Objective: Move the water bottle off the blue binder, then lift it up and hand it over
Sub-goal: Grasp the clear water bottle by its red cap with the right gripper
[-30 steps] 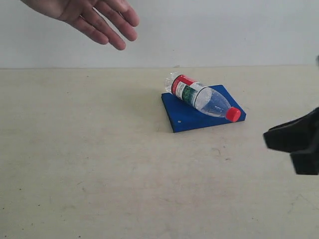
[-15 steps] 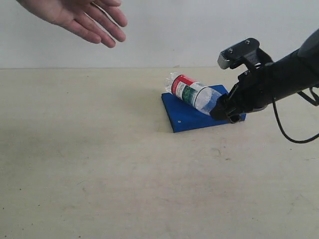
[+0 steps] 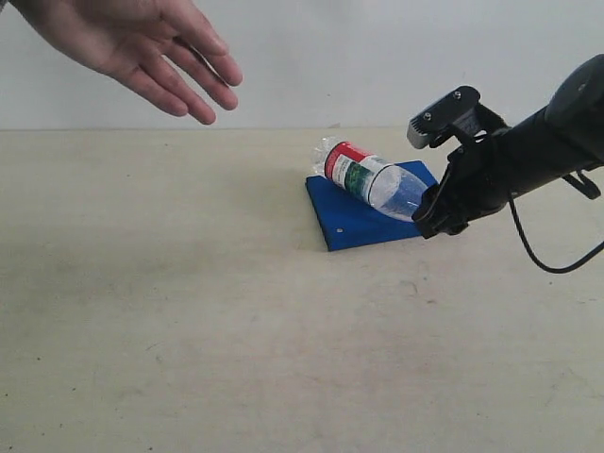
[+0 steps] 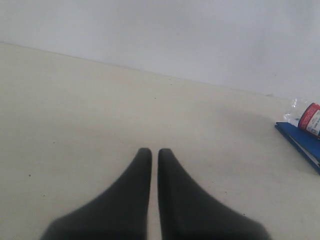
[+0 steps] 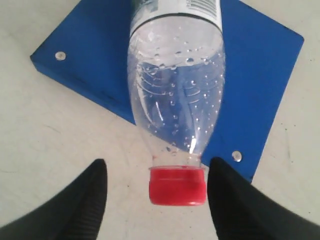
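On the pale desk (image 3: 189,330) lay the blue binder (image 3: 349,222), and the water bottle (image 3: 373,177) rested on its side across it, red cap past the edge. My right end effector (image 5: 157,164) stood apart, one finger at each side of the cap. My left end effector (image 4: 152,152) was pressed together, well apart from the binder.

Finding the blue binder (image 3: 354,219) lying flat on the worktop (image 3: 189,330), at 2 o'clock from centre; seeing the water bottle (image 3: 373,179) lying sideways on it, cap (image 5: 177,186) jutting toward 4 o'clock between the right tool's (image 3: 434,219) spread fingers; noticing a hand (image 3: 142,42) hovering at 10 o'clock.
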You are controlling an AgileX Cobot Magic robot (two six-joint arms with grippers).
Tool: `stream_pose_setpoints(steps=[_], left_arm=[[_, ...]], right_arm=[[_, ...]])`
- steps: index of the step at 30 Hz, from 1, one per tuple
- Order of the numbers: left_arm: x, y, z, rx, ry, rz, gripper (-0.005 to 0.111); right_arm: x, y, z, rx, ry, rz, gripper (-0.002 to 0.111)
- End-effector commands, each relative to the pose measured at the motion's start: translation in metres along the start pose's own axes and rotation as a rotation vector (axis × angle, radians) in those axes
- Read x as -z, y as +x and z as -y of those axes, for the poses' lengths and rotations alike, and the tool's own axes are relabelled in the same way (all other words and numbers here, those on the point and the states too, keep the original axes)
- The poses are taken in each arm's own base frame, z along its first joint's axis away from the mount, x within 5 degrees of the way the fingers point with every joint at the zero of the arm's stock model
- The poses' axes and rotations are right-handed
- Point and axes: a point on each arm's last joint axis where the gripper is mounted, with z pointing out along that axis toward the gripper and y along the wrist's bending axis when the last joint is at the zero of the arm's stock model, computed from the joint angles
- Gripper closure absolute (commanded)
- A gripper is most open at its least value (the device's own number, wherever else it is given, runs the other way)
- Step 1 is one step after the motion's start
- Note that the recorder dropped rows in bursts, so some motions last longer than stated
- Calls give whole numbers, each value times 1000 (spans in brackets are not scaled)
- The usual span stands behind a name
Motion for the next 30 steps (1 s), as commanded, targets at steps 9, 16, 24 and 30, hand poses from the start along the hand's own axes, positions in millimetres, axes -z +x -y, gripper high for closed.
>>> stream_pose_setpoints(steps=[9, 16, 24, 30], left_arm=[[0, 1, 0, -1, 7, 3, 102], [0, 1, 0, -1, 7, 5, 102], [0, 1, 0, -1, 7, 5, 102], [0, 1, 0, -1, 7, 5, 102]], right_arm=[[-10, 4, 4, 12, 28, -19, 56], [-19, 9, 5, -28, 33, -35, 58], [-18, 10, 3, -36, 8, -46, 108], [35, -19, 6, -49, 87, 99, 108]])
